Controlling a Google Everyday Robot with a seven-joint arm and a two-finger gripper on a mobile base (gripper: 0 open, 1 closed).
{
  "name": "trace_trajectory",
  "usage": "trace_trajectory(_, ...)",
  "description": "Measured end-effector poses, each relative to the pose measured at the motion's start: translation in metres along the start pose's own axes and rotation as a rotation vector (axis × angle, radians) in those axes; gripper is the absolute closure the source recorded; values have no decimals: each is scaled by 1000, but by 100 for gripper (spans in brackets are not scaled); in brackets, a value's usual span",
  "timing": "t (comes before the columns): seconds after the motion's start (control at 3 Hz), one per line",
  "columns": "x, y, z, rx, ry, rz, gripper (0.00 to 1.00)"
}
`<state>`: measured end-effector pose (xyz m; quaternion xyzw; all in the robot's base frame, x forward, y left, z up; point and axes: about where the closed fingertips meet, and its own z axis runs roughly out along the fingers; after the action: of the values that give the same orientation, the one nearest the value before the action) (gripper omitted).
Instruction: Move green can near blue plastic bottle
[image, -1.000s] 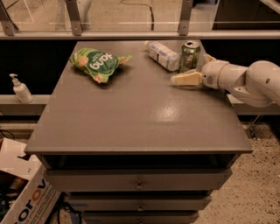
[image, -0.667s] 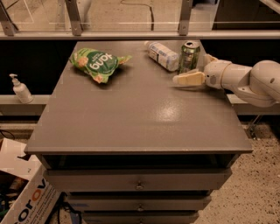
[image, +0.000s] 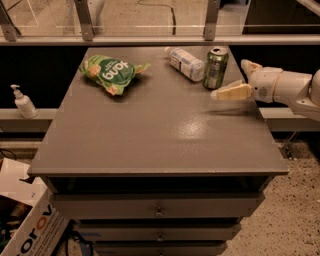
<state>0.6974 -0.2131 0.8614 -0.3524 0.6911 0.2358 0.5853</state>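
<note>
The green can (image: 216, 66) stands upright near the table's back right, silver top up. The blue plastic bottle (image: 185, 62) lies on its side just left of the can, white cap pointing to the back left; the two are almost touching. My gripper (image: 231, 79) is just right of the can, open and empty. One pale finger (image: 231, 92) reaches toward the can's base and the other (image: 248, 65) sits behind it. The can is not between them.
A flat green snack bag (image: 112, 74) lies at the back left of the grey table (image: 150, 145). A white pump dispenser (image: 22, 102) stands on a ledge to the left. A cardboard box (image: 25, 220) sits on the floor at lower left. A metal rail runs behind the table.
My gripper has drawn back to the right, away from the can. The can and bottle have stayed in place.
</note>
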Motion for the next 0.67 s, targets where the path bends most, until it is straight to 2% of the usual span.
trace_trajectory(0.33,-3,22,-35,-66,6,-27,0)
trace_trajectory(0.67,-6,46,-69,-110,-5,-31,0)
